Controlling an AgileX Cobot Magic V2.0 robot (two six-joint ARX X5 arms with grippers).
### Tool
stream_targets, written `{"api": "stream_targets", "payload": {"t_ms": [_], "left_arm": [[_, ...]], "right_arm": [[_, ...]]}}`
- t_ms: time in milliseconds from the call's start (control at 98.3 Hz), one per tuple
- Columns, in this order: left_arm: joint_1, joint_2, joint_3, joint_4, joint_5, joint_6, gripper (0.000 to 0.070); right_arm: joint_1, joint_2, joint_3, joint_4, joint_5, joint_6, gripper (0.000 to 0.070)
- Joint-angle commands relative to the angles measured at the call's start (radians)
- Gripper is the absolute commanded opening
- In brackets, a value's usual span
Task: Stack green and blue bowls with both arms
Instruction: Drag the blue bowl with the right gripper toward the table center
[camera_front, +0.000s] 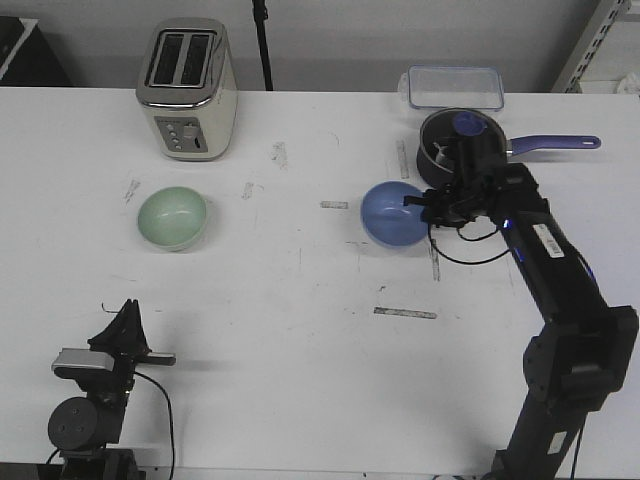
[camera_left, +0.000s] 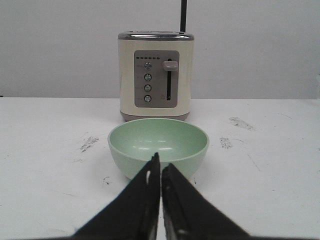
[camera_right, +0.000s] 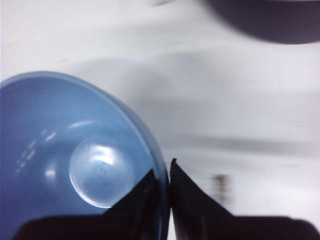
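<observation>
The pale green bowl (camera_front: 172, 217) sits upright on the white table at the left, in front of the toaster. It also shows in the left wrist view (camera_left: 158, 142). My left gripper (camera_front: 127, 306) (camera_left: 160, 164) is shut and empty, well short of the green bowl, near the table's front edge. The blue bowl (camera_front: 390, 213) (camera_right: 75, 150) is right of the table's middle. My right gripper (camera_front: 418, 206) (camera_right: 165, 172) is shut on its right rim, one finger inside and one outside. I cannot tell whether the bowl is off the table.
A cream toaster (camera_front: 187, 90) (camera_left: 155, 75) stands at the back left. A dark navy saucepan (camera_front: 462, 138) with a glass lid and a long handle sits just behind my right gripper. A clear plastic box (camera_front: 453, 87) lies behind it. Tape marks dot the table.
</observation>
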Motion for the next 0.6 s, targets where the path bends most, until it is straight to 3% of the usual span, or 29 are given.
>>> {"api": "stream_targets", "payload": {"t_ms": [0,234,285,590], "left_arm": [[0.000,-0.002,-0.022,0.015,-0.002,-0.003,0.0001],[0.000,-0.002,-0.022,0.015,-0.002,-0.002,0.0001],[0.000,-0.002,-0.022,0.015,-0.002,-0.002,0.0001],[0.000,-0.002,-0.022,0.015,-0.002,-0.002,0.0001]], "right_arm": [[0.045,0.006,0.019,0.005,-0.004,0.040,0.0012],[0.203,0.033,0.018,0.006,-0.003,0.060,0.0012],[0.245,0.058,0.018,0.014,-0.005,0.101,0.0012],[0.273,0.087,0.017,0.032,0.000,0.099,0.0012]]}}
